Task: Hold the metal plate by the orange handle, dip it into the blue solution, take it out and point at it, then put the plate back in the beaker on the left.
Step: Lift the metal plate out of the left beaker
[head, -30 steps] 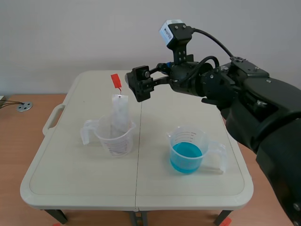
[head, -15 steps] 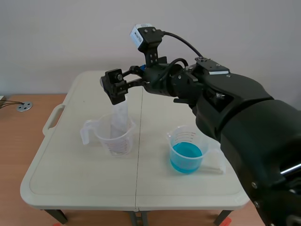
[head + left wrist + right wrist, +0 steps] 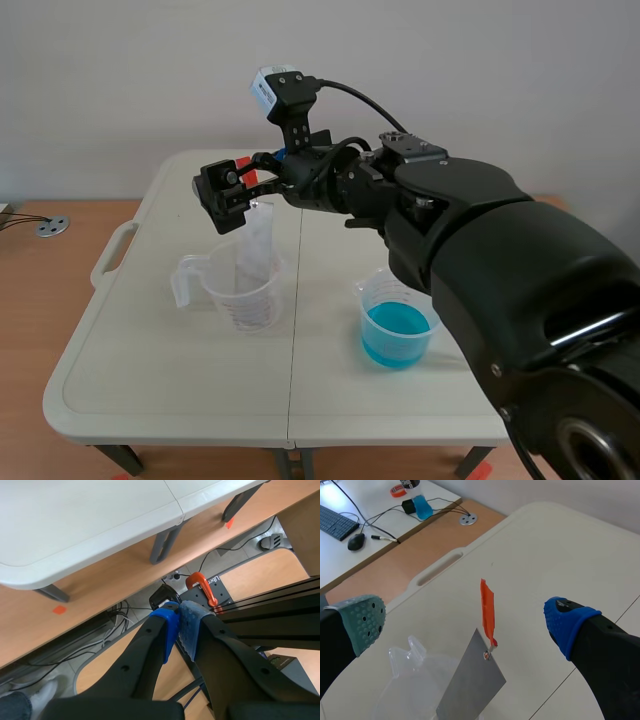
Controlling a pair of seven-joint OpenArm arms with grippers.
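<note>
The grey metal plate [image 3: 256,243] stands tilted in the clear left beaker [image 3: 243,292], its orange handle [image 3: 487,610] sticking up. My right gripper [image 3: 230,192] hovers at the handle, open. In the right wrist view the handle rises between the grey-green pad [image 3: 364,621] and the blue pad [image 3: 564,622] of the right gripper [image 3: 464,618], touching neither. The plate [image 3: 470,687] and beaker [image 3: 412,680] lie below. The beaker of blue solution [image 3: 397,322] stands on the table's right half. My left gripper [image 3: 179,624] is shut on nothing, off the table and facing the floor.
The white folding table [image 3: 160,360] has a carry slot [image 3: 110,255] at its left edge. A desk with a keyboard [image 3: 337,522], mouse and cables stands beyond the table. Under the left gripper are the table's legs [image 3: 165,542], floor cables and an orange clamp [image 3: 200,586].
My right arm has swung left from above the table's middle to the plate's orange handle, staying open. The plate and both beakers have not moved.
</note>
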